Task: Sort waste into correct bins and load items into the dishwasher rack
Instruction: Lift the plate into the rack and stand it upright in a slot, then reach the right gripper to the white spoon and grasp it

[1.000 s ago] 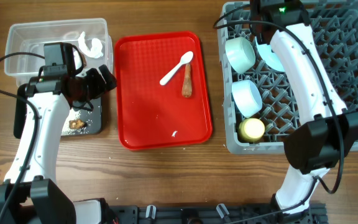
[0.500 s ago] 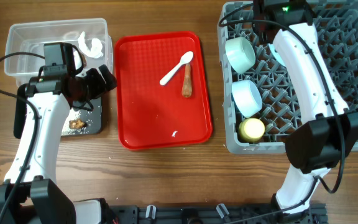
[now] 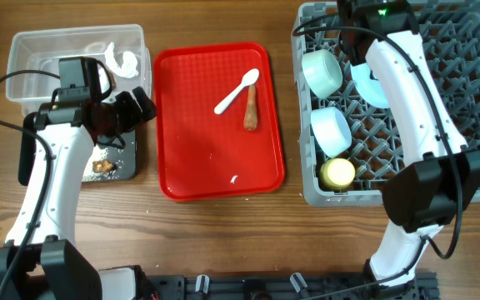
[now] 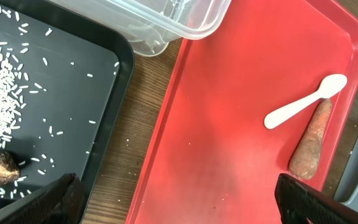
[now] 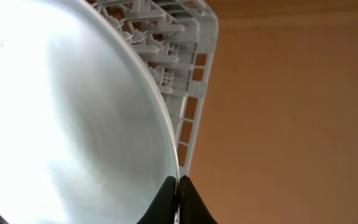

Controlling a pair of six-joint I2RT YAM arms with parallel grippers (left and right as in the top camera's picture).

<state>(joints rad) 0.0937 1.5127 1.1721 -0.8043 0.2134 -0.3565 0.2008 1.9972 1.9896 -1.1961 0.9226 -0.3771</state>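
Leftmost, the tub [image 3: 73,52] holds crumpled paper [image 3: 126,62], and the black tray [image 3: 128,158] next to it carries rice [image 4: 2,93] and a brown lump [image 3: 102,166]. The left gripper [image 4: 179,205] hangs over that tray's right edge, jaws spread wide, holding nothing. On the red tray [image 3: 190,150] the spoon [image 3: 236,92] and stick [image 3: 251,108] lie side by side. Two bowls [image 3: 322,71] and the cup [image 3: 337,173] sit along the left side of the rack [image 3: 473,50]. The right gripper [image 5: 177,190] is pinched tight on the rim of the plate [image 5: 61,112], beside the farther bowl.
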